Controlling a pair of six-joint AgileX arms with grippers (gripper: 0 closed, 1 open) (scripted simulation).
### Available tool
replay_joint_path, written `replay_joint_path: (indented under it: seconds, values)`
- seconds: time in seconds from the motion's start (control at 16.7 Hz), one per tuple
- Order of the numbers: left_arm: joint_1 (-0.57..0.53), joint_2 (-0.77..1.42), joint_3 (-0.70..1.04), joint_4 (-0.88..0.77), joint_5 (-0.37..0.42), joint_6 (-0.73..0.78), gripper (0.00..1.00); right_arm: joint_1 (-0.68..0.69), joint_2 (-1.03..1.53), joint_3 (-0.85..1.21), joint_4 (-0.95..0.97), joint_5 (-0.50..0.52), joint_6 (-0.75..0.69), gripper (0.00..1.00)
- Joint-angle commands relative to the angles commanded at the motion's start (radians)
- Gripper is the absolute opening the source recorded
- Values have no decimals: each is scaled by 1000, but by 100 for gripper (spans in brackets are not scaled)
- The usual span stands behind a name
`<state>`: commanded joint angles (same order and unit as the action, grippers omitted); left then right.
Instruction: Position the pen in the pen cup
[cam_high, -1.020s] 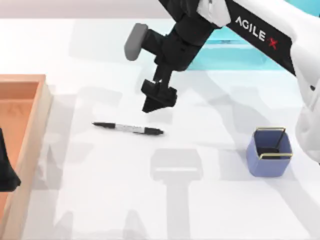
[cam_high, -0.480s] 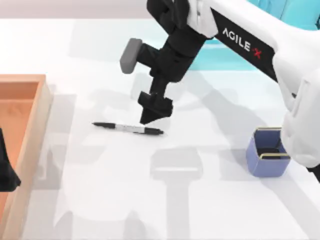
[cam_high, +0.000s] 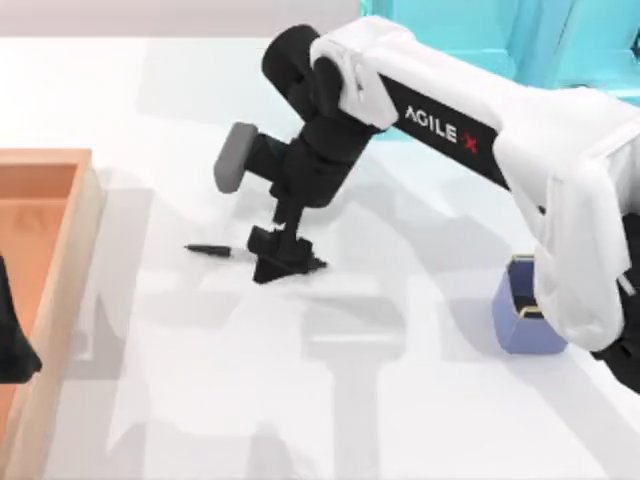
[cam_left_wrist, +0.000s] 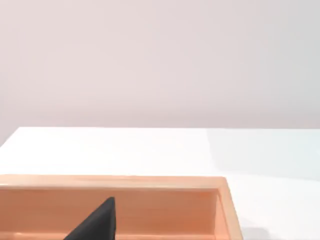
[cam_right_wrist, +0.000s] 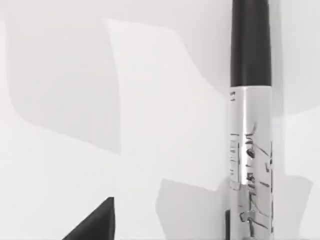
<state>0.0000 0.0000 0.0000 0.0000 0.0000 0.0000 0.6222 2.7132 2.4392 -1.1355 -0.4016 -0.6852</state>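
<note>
Your right claw (cam_high: 278, 264) sat low over the middle of the pen (cam_high: 208, 249), which lay flat on the counter (cam_high: 400, 400) in the centre-left of the top view, its long axis running left to right across the frame. Whether the claw was spread or pinching, you could not tell. The pen cup (cam_high: 520, 320) stood well apart at the right edge. Your left claw (cam_high: 15, 340) was parked over the orange tray (cam_high: 60, 200) at far left.
</note>
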Motion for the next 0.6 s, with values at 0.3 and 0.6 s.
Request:
replay_joint_path:
  seconds: [0.3,0.6]
  values:
    - [0,0,0,0,0,0,100,27,35,-55,102,5,30,100]
    - [0,0,0,0,0,0,100,27,35,-55,102,5,30,85]
